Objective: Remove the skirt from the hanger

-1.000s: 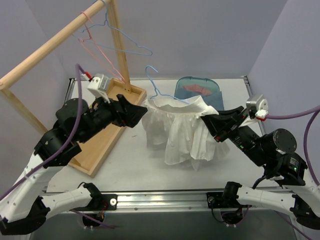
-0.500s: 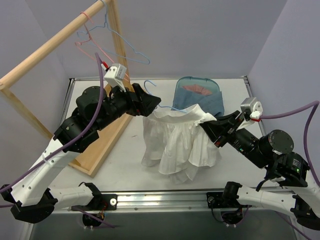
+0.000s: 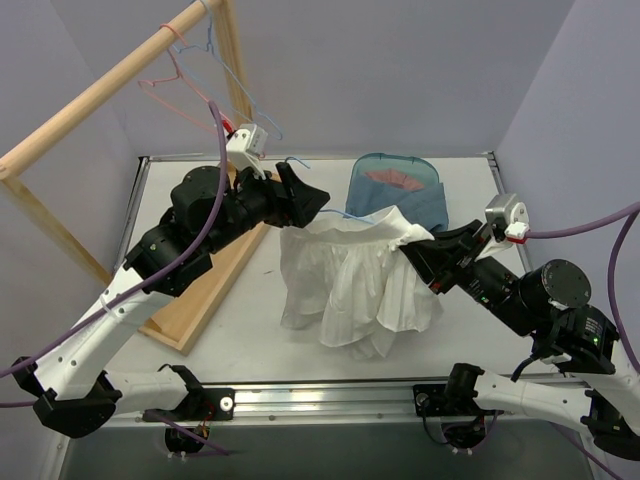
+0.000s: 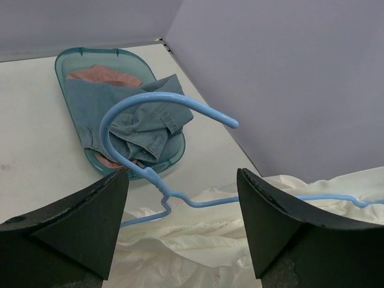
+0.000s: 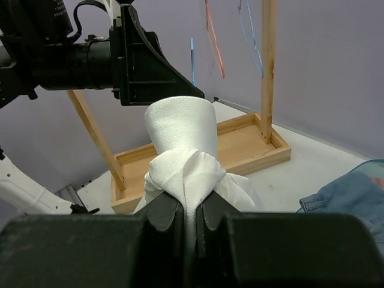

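The white skirt hangs bunched on a blue wire hanger over the middle of the table. My right gripper is shut on a fold of the skirt's waistband, and its jaws pinch the cloth. My left gripper is open above the skirt's left side. In the left wrist view the hanger's hook and neck lie between my open fingers, not touching either one, with the skirt below.
A teal tray with denim and pink clothes lies at the back, also in the left wrist view. A wooden rack with a box base stands on the left. Its rod carries pink and blue hangers.
My left arm has swung right from the rack base to the hanger's hook above the skirt. The skirt has shifted slightly left. My right gripper has kept its hold.
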